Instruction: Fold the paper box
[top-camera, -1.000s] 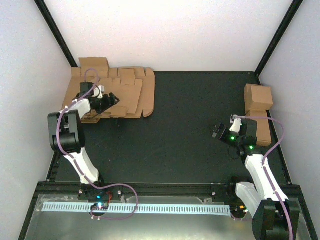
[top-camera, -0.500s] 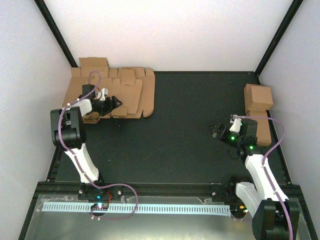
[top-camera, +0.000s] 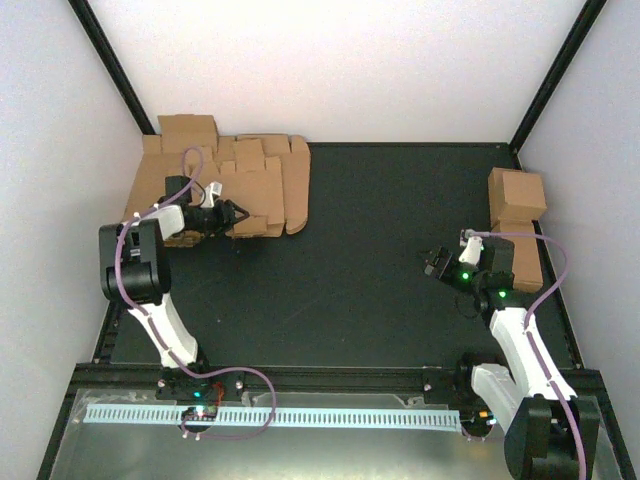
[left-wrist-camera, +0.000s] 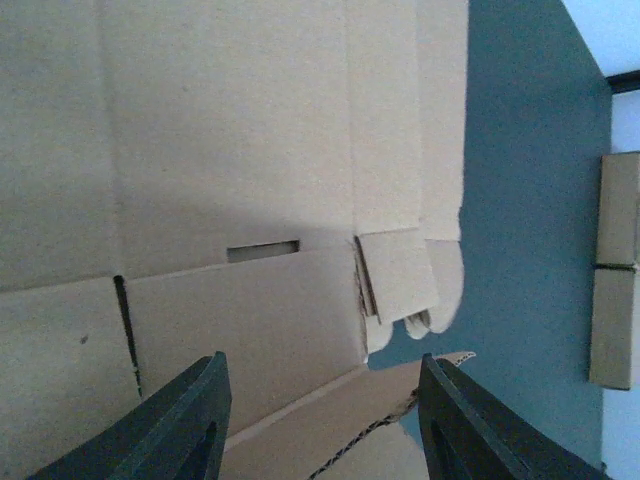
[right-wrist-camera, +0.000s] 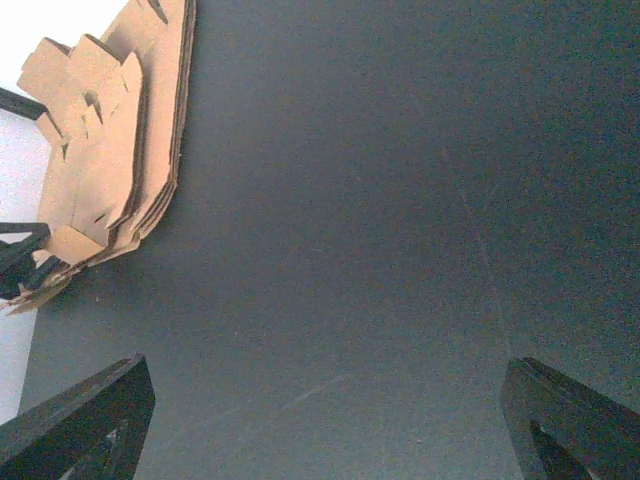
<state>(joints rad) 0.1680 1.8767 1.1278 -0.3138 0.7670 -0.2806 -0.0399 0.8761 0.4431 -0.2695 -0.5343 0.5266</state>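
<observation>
The paper box (top-camera: 262, 180) is a flat brown cardboard blank lying on top of a stack at the table's back left. My left gripper (top-camera: 238, 214) is low over the stack's near right corner. In the left wrist view its fingers (left-wrist-camera: 205, 410) stand apart on either side of a raised flap edge (left-wrist-camera: 400, 400) of the paper box (left-wrist-camera: 230, 300). The corrugated edge reaches the right-hand finger. My right gripper (top-camera: 435, 262) hovers wide open over bare table at the right. In the right wrist view nothing lies between the fingers of that gripper (right-wrist-camera: 325, 370).
More flat blanks (right-wrist-camera: 110, 150) lie under the top sheet. Finished brown cartons (top-camera: 517, 192) stand stacked along the right edge, behind the right arm, and show in the left wrist view as cartons (left-wrist-camera: 615, 270). The black table (top-camera: 380, 230) stretches between the two arms.
My left gripper has slid right and nearer along the stack, and its jaws have narrowed. The corner flaps under it have shifted. The right arm has held still.
</observation>
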